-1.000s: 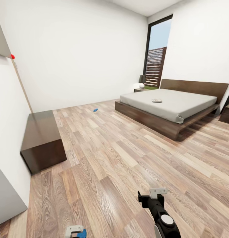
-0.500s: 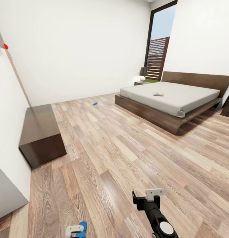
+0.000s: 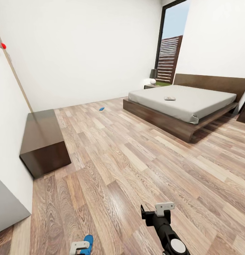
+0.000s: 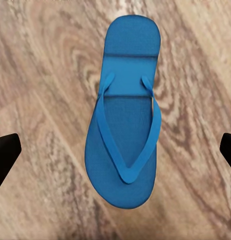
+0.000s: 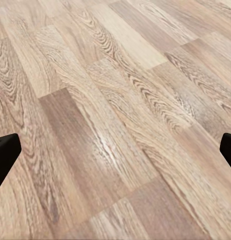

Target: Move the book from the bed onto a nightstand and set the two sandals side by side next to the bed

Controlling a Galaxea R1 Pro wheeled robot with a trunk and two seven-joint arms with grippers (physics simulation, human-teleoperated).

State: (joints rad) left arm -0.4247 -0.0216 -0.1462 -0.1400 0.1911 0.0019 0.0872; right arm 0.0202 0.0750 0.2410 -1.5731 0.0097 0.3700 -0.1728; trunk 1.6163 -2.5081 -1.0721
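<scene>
Landmark for this entry: the bed.

Head view against the frame half a second back: the whole scene has shifted slightly, so the camera moved, not the furniture. The bed sits a touch higher in the picture than before; the book is unchanged on the grey mattress, toward the headboard half. One nightstand stands beside the bed's far corner, under the tall window, with a small lamp on it; the second nightstand is just cut by the picture edge on the bed's other side.

Far sandal: on the wood floor, well apart from the bed's foot end, toward the white back wall. Same spot on the floor as before.

Near sandal: lies flat on the planks, straps up, well apart from the bed. The left gripper hangs directly above it, fingers spread wide to either side of the sole, nothing gripped. In the head view more of this sandal's blue shows beside the left gripper than earlier.

Right gripper: fingers wide apart, over bare planks, holding nothing. Its arm has stayed almost still.

Low dark cabinet against the side wall, far across the floor from the bed.
</scene>
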